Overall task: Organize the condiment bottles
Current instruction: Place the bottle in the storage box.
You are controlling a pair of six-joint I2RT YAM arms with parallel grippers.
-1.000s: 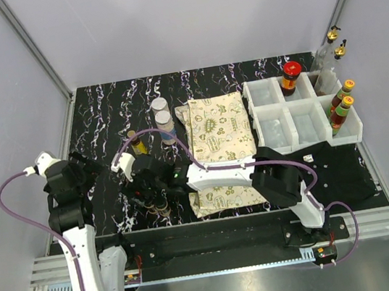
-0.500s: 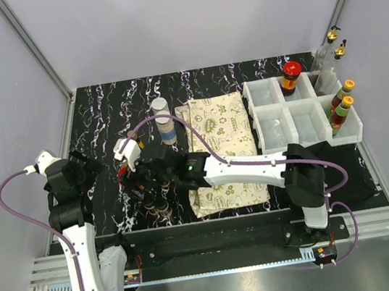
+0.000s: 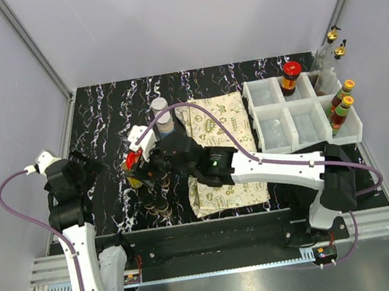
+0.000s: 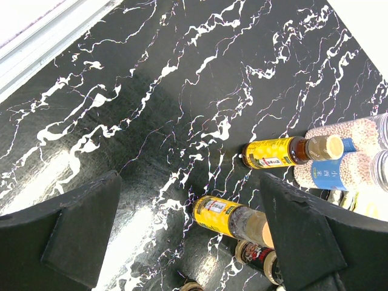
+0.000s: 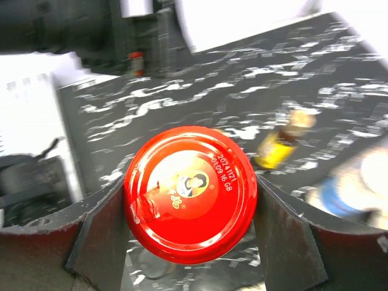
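Observation:
My right gripper (image 3: 135, 160) is shut on a red-capped jar (image 5: 190, 193), its fingers pressing both sides of the cap, held above the black marble table (image 3: 102, 115). My left gripper (image 4: 188, 242) is open and empty at the table's left, and it also shows in the top view (image 3: 87, 169). Below it stand two yellow-labelled bottles (image 4: 279, 153) (image 4: 233, 218), a dark bottle (image 4: 260, 257) and clear white-bead jars (image 4: 339, 173). Several small bottles (image 3: 156, 204) stand near the front edge. A clear white-capped jar (image 3: 163, 115) stands behind the right gripper.
White compartment bins (image 3: 300, 119) at the right hold a red-capped jar (image 3: 290, 75) and two gold-capped bottles (image 3: 342, 105). Two clear bottles (image 3: 332, 46) stand in the bins' back right compartment. A cream patterned cloth (image 3: 219, 142) lies mid-table under my right arm.
My right gripper has moved from the front bottle cluster toward the back, carrying the red-capped jar up with it. The left arm has not moved.

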